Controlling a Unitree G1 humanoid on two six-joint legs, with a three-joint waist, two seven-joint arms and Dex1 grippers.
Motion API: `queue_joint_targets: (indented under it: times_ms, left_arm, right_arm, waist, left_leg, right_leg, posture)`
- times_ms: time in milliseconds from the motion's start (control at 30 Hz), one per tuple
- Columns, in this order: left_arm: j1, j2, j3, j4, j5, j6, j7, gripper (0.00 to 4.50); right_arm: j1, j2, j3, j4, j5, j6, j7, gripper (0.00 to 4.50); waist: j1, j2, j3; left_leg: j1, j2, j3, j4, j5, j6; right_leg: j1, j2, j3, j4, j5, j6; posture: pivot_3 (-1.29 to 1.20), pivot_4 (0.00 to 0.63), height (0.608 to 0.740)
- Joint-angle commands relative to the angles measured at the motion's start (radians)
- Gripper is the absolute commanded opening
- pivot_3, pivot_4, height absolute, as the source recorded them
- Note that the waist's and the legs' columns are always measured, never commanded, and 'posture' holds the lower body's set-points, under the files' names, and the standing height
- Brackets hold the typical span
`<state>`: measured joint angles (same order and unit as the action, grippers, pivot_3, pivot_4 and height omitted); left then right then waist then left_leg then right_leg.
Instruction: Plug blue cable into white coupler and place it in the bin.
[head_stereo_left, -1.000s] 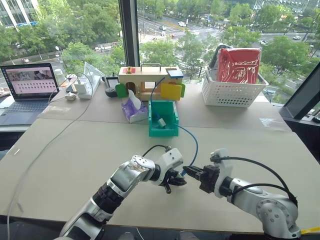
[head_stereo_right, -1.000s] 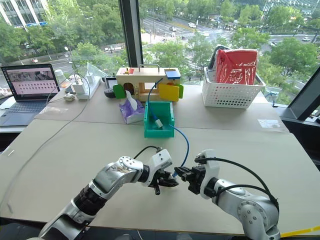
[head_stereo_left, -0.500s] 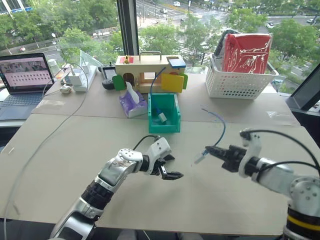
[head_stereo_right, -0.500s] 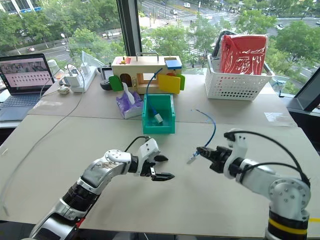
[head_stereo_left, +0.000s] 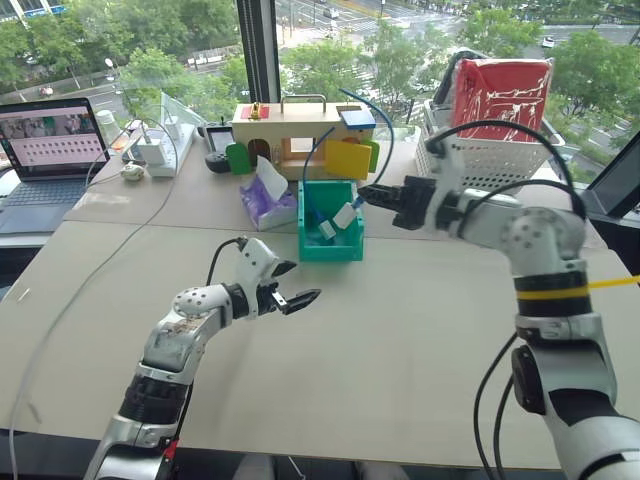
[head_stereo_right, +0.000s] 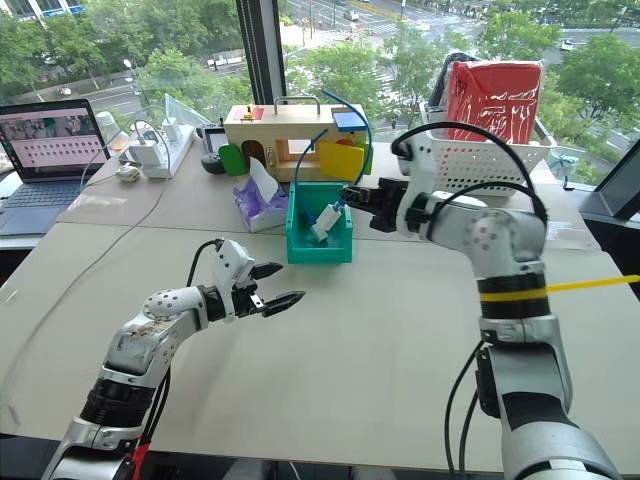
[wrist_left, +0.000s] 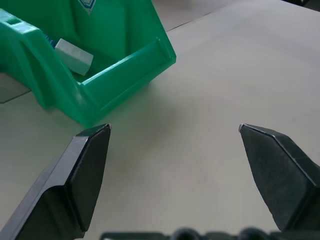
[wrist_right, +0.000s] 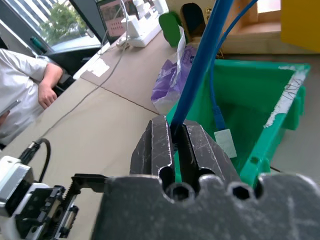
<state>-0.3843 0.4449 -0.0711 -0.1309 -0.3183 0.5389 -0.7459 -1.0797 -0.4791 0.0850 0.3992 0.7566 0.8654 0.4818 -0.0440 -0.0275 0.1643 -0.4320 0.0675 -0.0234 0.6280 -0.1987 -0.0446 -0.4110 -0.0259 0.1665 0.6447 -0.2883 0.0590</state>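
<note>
Since a second ago the right claw (head_stereo_left: 366, 196) has carried the blue cable (wrist_right: 200, 65) up and away from the near worktop (head_stereo_left: 420, 340) to just above the bin (head_stereo_left: 333, 247), while the left claw (head_stereo_left: 300, 297) has let go and drawn back, its fingers now spread wide and empty. The right claw is clamped on the cable, with the white coupler (head_stereo_left: 344, 216) dangling over the bin's opening. This looks like the placing step; next the coupler end needs lowering inside before release.
</note>
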Motion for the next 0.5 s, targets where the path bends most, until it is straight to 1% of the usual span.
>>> queue_joint_targets:
  times_ms: [33,100,167,233,267,300,400,500]
  left_arm:
    - [0.059,0.019,0.017,-0.108,0.009,0.027,0.049,4.42]
    - [0.094,0.027,0.025,-0.145,0.011,0.047,0.075,4.42]
    - [0.114,0.032,0.031,-0.17,0.01,0.065,0.096,4.42]
    - [0.128,0.035,0.038,-0.189,-0.002,0.085,0.107,4.5]
    - [0.132,0.035,0.041,-0.196,-0.005,0.092,0.112,4.5]
    - [0.134,0.036,0.042,-0.199,-0.008,0.095,0.116,4.5]
    - [0.128,0.038,0.037,-0.194,-0.003,0.092,0.118,4.5]
    - [0.113,0.037,0.042,-0.183,-0.004,0.083,0.117,4.5]
  right_arm:
    - [-0.103,0.059,0.052,0.292,-0.202,-0.262,0.138,0.0]
    - [-0.151,0.098,0.049,0.43,-0.265,-0.35,0.17,0.0]
    - [-0.183,0.125,0.042,0.518,-0.31,-0.402,0.196,0.0]
    - [-0.206,0.152,0.02,0.57,-0.326,-0.402,0.229,0.87]
    - [-0.213,0.165,0.016,0.585,-0.338,-0.401,0.243,0.98]
    - [-0.22,0.176,0.012,0.594,-0.349,-0.4,0.256,1.49]
    - [-0.231,0.193,-0.01,0.589,-0.369,-0.401,0.274,2.42]
    - [-0.232,0.188,-0.038,0.552,-0.376,-0.384,0.288,3.49]
  waist:
    - [0.0,0.0,0.0]
    - [0.001,0.0,0.0]
    - [0.001,0.001,0.001]
    - [0.0,0.001,0.001]
    - [0.0,0.001,0.001]
    - [0.0,0.001,0.001]
    - [-0.002,0.001,0.001]
    - [-0.003,0.001,0.001]
  left_leg:
    - [-0.001,0.0,0.0,0.0,0.0,0.0]
    - [-0.005,0.0,-0.001,0.0,0.002,-0.003]
    - [-0.009,0.0,0.0,0.0,0.005,-0.008]
    - [-0.009,0.0,-0.001,0.0,0.007,-0.011]
    - [-0.009,0.0,-0.001,0.001,0.007,-0.012]
    - [-0.009,0.0,-0.002,0.001,0.007,-0.012]
    - [-0.009,0.0,-0.003,0.001,0.008,-0.013]
    - [-0.008,0.0,-0.005,0.003,0.01,-0.017]
  right_leg:
    - [-0.002,0.0,0.0,0.001,0.0,0.0]
    - [-0.007,-0.001,-0.002,0.004,0.0,-0.001]
    - [-0.013,-0.002,-0.003,0.006,0.001,-0.002]
    - [-0.014,-0.003,-0.007,0.01,0.001,-0.002]
    - [-0.014,-0.004,-0.01,0.012,0.002,-0.003]
    - [-0.014,-0.004,-0.011,0.012,0.002,-0.003]
    - [-0.014,-0.004,-0.014,0.015,0.002,-0.004]
    - [-0.014,-0.003,-0.015,0.019,0.003,-0.004]
  posture:
    - [0.0,0.15,0.715]
    - [0.0,0.15,0.715]
    - [0.0,0.15,0.715]
    - [0.0,0.15,0.715]
    - [0.0,0.15,0.715]
    - [0.0,0.15,0.715]
    - [0.0,0.15,0.715]
    - [0.0,0.15,0.715]
